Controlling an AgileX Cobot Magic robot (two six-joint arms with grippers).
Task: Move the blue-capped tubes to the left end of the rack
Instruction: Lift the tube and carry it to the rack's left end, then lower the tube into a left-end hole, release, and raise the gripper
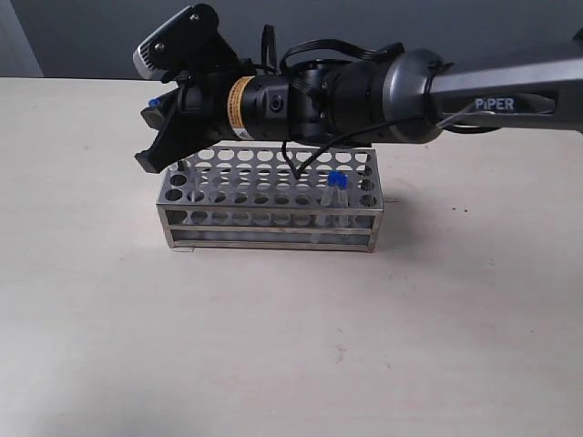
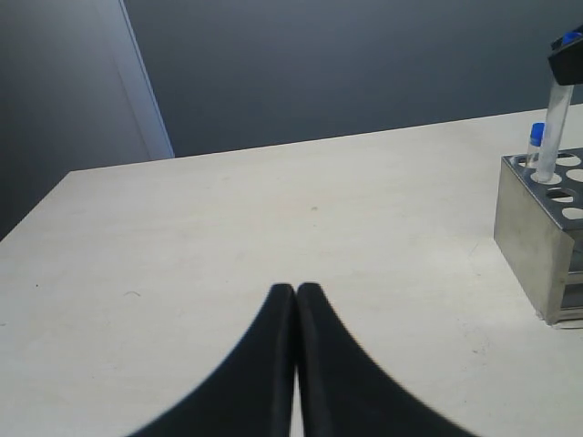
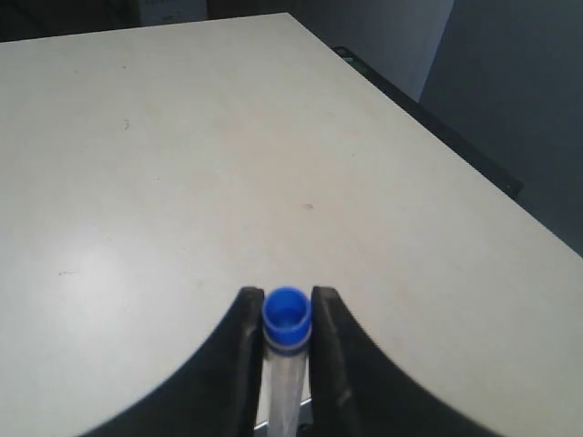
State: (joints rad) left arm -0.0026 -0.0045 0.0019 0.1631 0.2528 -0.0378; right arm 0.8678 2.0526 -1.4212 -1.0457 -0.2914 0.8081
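Observation:
The steel rack (image 1: 273,202) stands mid-table. My right gripper (image 1: 155,127) reaches across to the rack's left end and is shut on a blue-capped tube (image 3: 287,320) just under its cap. In the left wrist view that held tube (image 2: 555,109) hangs upright, its lower end at a corner hole of the rack (image 2: 533,238). A second blue-capped tube (image 2: 536,138) stands in a hole right behind it. More blue-capped tubes (image 1: 339,182) stand near the rack's right end. My left gripper (image 2: 296,291) is shut and empty, low over the table, well away from the rack.
The right arm (image 1: 410,91) stretches over the rack from the right. The pale table (image 1: 291,346) ends at a dark wall behind, and its far edge (image 3: 437,118) shows in the right wrist view.

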